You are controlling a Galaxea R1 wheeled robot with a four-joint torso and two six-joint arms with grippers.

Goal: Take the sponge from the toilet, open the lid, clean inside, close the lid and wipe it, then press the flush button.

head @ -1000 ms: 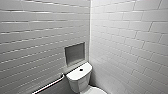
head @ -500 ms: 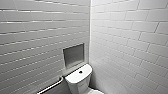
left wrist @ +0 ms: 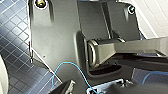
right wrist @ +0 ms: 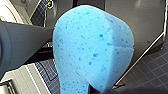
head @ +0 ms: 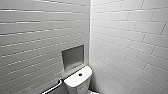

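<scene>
Evidently, right pincer clamped on the sponge; left pincer state untellable

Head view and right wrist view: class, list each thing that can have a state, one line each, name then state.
Sponge: clamped in the right gripper, pinched narrow there, off the floor.
Toilet tank: closed on top, nothing resting on it.
Flush button: not touched; pressed or not, cannot tell.
</scene>
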